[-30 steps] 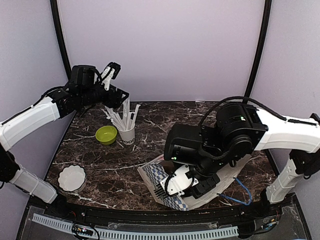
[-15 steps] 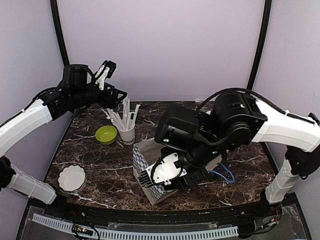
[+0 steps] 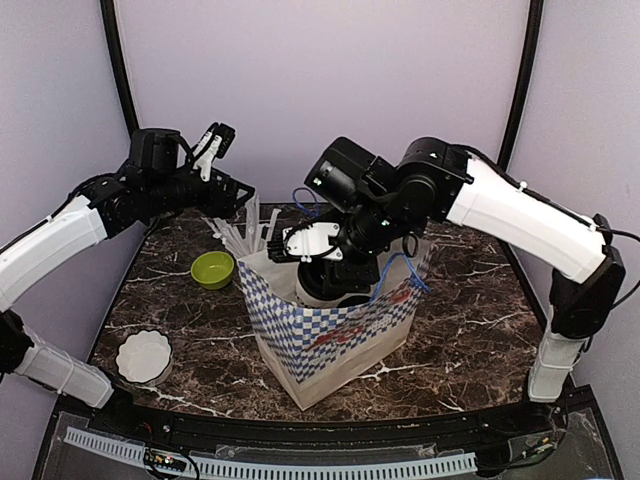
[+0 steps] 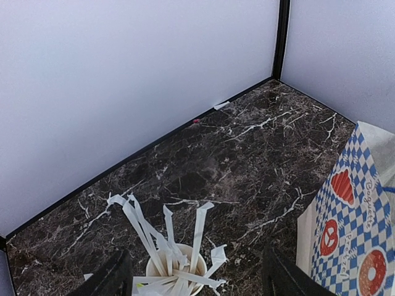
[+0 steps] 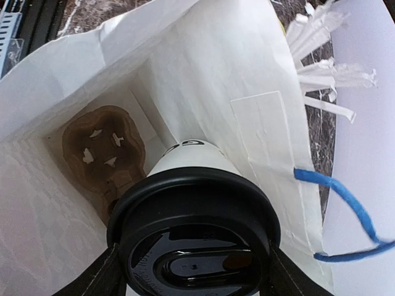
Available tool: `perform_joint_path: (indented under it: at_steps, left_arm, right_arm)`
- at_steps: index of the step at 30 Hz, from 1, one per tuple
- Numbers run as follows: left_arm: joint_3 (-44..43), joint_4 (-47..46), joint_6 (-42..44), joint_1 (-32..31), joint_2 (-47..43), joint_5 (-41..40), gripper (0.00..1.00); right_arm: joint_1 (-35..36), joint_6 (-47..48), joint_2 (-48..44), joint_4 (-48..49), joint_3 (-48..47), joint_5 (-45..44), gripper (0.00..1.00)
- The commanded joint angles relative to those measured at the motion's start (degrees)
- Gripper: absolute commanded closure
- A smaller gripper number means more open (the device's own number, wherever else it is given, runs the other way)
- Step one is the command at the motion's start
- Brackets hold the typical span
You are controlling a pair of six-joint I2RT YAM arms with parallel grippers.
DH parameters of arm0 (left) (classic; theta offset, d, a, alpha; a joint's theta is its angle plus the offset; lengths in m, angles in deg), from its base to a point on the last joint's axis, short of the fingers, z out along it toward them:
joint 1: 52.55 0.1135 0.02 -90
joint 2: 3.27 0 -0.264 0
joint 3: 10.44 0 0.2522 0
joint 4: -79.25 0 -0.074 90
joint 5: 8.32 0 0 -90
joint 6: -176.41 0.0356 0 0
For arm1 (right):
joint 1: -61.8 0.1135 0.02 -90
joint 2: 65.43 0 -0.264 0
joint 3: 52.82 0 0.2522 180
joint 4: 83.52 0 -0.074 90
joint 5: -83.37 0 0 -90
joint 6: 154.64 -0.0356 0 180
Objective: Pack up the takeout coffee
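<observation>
White paper under a black plastic lid: one coffee cup (image 5: 194,234) is clamped in the right pincer (image 5: 191,275), with a finger pressed against each side of the lid. The cup hangs inside the open mouth of a blue-and-white checked paper bag (image 3: 330,335). The bag stands upright near the middle of the counter (image 3: 480,300), and one blue handle droops over the front rim at the right, while the other stands up at the back rim. Deep in the bag, on its floor, lies a brown pulp carrier (image 5: 102,148). The coffee cup is above it, and whether the two touch cannot be told.

The left pincer (image 3: 216,142) is raised over the far left of the counter, its fingers spread wide with nothing gripped. Below it stands a straw cup (image 4: 176,265), white and bristling with paper-wrapped straws, just beyond the bag's far left corner. A green bowl (image 3: 212,268) sits just left of the straw cup. A white fluted dish (image 3: 143,357) lies at the near left.
</observation>
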Motion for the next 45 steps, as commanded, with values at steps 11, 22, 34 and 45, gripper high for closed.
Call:
perform_joint_path:
  at_steps: [11, 22, 34, 45]
  left_arm:
    - [-2.70, 6.46, -5.00, 0.48, -8.82, 1.96, 0.27]
    - [-1.43, 9.08, -4.31, 0.48, -11.83, 0.16, 0.27]
    - [1.22, 3.36, -0.98, 0.48, -9.89, -2.79, 0.27]
    - [0.38, -1.62, 0.08, 0.48, -3.95, -2.07, 0.27]
  right_arm:
    - [-12.81, 0.68, 4.58, 5.68, -4.45, 3.09, 0.52]
    - [-4.73, 2.60, 2.70, 4.05, -1.38, 3.06, 0.51]
    - [4.89, 4.01, -4.07, 3.08, 10.01, -4.54, 0.51]
    - [6.63, 4.08, -8.45, 2.15, 13.93, -4.58, 0.51]
